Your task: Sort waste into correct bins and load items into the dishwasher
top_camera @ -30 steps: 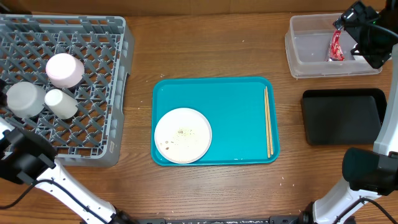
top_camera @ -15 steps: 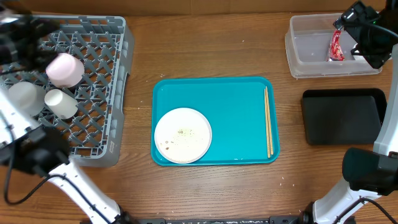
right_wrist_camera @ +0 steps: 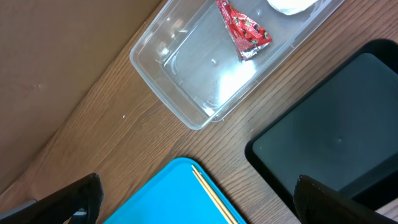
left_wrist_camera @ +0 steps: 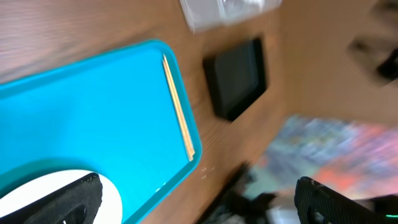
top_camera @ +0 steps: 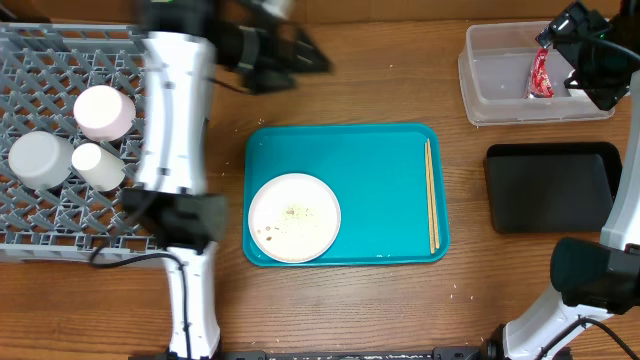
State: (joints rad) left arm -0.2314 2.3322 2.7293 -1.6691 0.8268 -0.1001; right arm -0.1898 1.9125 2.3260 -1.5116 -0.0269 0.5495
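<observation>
Left hand (top_camera: pixel 285 52) blurred, fingers spread wide, empty, over far tabletop (top_camera: pixel 400 70) between dish rack (top_camera: pixel 60 215) and teal tray (top_camera: pixel 350 160). My right hand (top_camera: pixel 585 55) spread too, empty, above clear tub (top_camera: pixel 500 75) far right. Red wrapper (top_camera: pixel 541 73) and white napkin (right_wrist_camera: pixel 289 5) lie in tub. Black tray (top_camera: pixel 550 185) just near of it. Plate (top_camera: pixel 294 217) with crumbs (top_camera: pixel 293 211) and chopsticks (top_camera: pixel 431 195) on teal tray. White bowl (top_camera: pixel 104 111), greyish bowl (top_camera: pixel 38 158), small cup (top_camera: pixel 98 166) in rack.

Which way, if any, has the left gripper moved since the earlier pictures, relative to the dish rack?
Yes. The left gripper swept across the dish rack toward the teal tray, ending past its edge.
</observation>
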